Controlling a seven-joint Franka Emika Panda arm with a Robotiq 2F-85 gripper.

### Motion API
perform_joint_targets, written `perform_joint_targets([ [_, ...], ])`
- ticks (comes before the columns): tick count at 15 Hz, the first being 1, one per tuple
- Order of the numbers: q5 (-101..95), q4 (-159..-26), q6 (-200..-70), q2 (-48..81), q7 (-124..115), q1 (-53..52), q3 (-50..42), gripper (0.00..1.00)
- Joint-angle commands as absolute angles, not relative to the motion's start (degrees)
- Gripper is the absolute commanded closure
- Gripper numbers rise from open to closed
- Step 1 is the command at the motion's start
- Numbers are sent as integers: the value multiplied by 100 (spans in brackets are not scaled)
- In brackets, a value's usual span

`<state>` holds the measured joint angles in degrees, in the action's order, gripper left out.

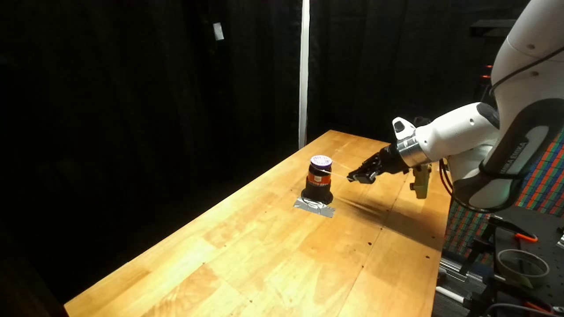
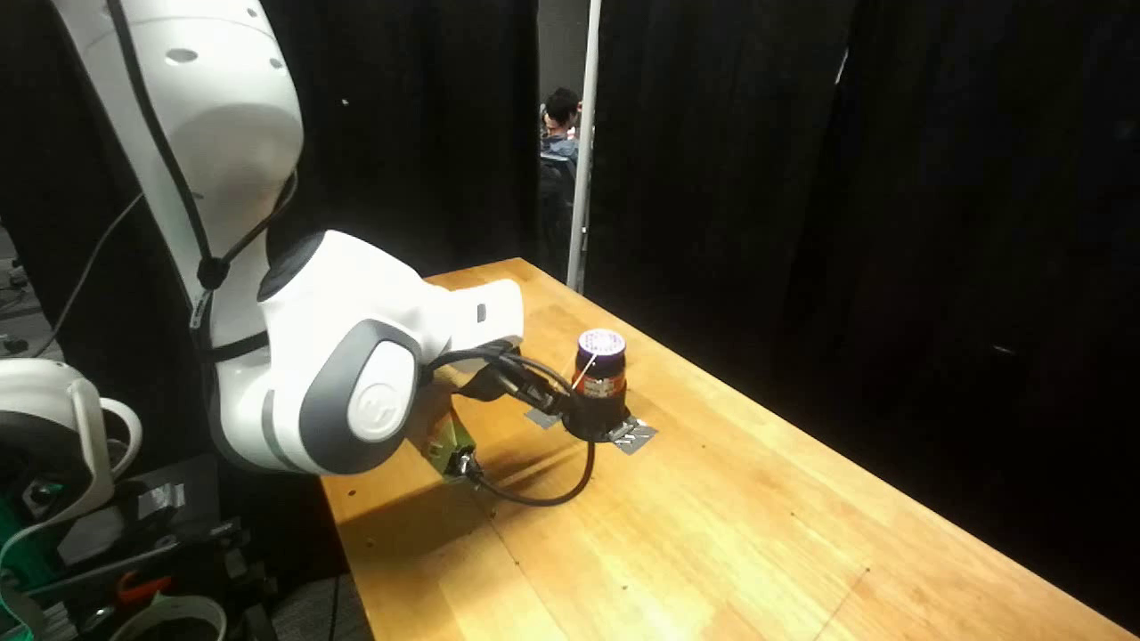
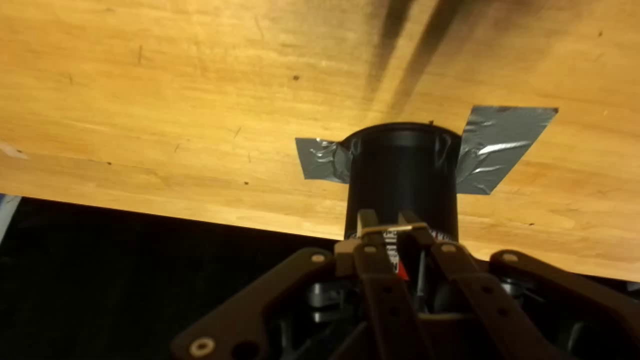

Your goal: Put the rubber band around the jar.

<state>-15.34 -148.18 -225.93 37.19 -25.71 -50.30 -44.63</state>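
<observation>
Rubber band (image 3: 395, 228), strung across narrowly spread hand (image 3: 389, 219) to jar (image 1: 318, 180) at its nine o'clock in an exterior view, may spring loose if overstretched.

The robot arm (image 1: 520, 132) is lettered "EMIKA".

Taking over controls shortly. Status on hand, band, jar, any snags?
Hand slightly open near jar. Rubber band strung from hand to jar, encirclement unclear. Possible snag: tape at jar's base.
</observation>
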Motion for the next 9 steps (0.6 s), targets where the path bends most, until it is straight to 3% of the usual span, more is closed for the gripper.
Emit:
perform_joint_targets([
  [1,-448,-15113,-23130,3430,-1182,-3807,-2882,82],
  [5,119,-15032,-23419,3455,-256,-2424,-1309,81],
  [9,80,-14941,-23330,3435,93,-1531,-554,80],
])
